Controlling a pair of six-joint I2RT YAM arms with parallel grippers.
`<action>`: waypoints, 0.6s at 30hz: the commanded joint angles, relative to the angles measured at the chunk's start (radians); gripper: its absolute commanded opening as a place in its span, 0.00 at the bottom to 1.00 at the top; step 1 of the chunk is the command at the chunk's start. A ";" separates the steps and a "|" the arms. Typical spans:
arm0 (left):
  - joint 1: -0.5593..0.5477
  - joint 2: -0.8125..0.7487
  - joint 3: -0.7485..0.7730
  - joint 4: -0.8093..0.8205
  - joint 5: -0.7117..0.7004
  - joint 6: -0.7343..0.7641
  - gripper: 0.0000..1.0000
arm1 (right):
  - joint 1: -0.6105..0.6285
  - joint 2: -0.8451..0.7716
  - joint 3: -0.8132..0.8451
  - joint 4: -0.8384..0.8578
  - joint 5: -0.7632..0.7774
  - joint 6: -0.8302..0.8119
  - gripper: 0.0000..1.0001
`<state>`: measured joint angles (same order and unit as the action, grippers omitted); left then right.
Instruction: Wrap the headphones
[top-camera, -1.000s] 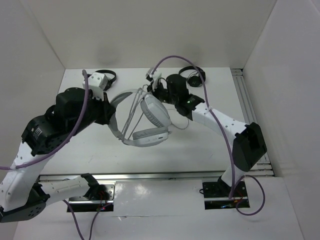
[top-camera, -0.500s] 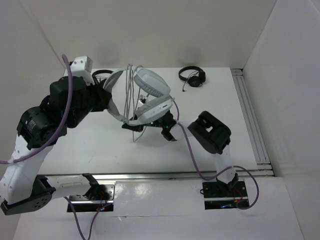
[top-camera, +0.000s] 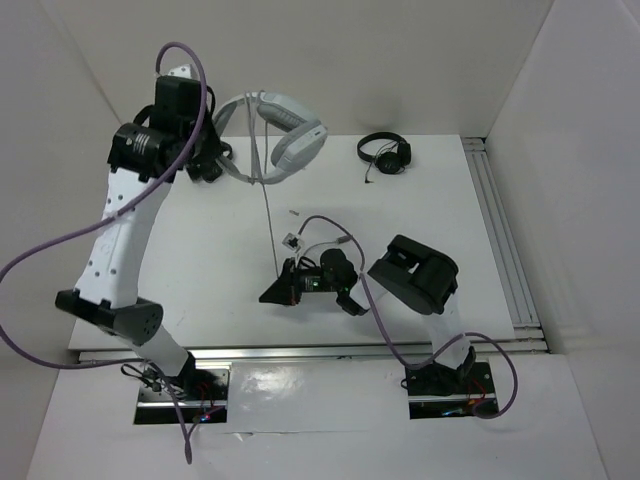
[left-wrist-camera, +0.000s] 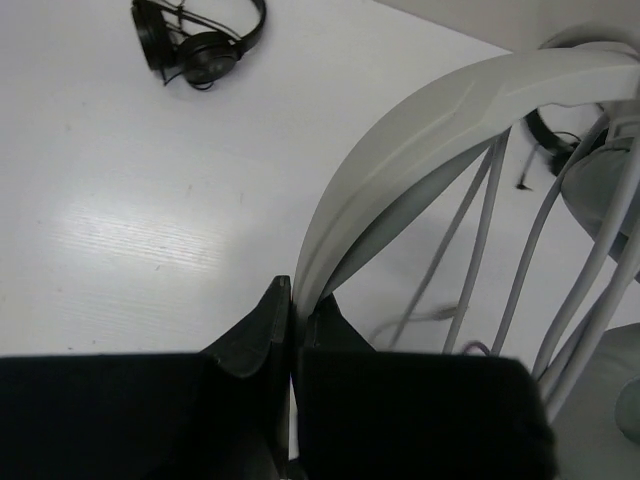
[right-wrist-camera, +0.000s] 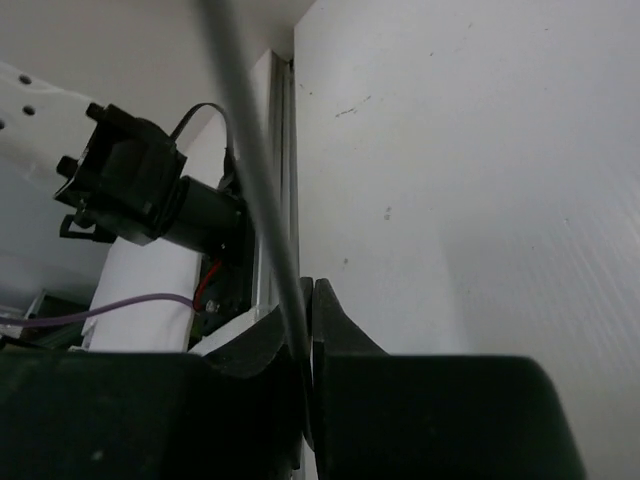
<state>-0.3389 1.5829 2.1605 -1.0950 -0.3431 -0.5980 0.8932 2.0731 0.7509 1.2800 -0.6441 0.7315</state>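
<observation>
Above table (top-camera: 180, 250), left gripper (left-wrist-camera: 293, 295) clamping headphones (top-camera: 295, 140), right gripper (right-wrist-camera: 307, 295) clamping cable (top-camera: 268, 215)

Flat white matte counter (top-camera: 200, 270) with faint scuffs. A silver slotted metal rail (top-camera: 505, 240) runs along its right edge, and a second silver rail (top-camera: 300, 351) along the near edge. Small black on-ear headphones with a thin black cable (top-camera: 385, 152) lie flat at the back right. A second small black pair (left-wrist-camera: 200, 40) lies back left, seen from the left wrist. A tiny pale scrap (top-camera: 293, 212) sits mid-counter, too small to identify.
</observation>
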 joint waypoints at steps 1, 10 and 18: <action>0.125 0.040 0.120 0.132 0.069 -0.020 0.00 | 0.032 -0.105 -0.070 0.138 0.004 -0.066 0.06; 0.115 -0.014 -0.332 0.248 -0.163 -0.049 0.00 | 0.317 -0.441 0.103 -0.766 0.275 -0.475 0.00; 0.169 -0.135 -0.700 0.357 -0.129 -0.040 0.00 | 0.507 -0.596 0.404 -1.402 0.876 -0.754 0.00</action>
<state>-0.1841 1.5455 1.4765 -0.9455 -0.4358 -0.5827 1.3594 1.5253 1.0542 0.2211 -0.0593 0.1425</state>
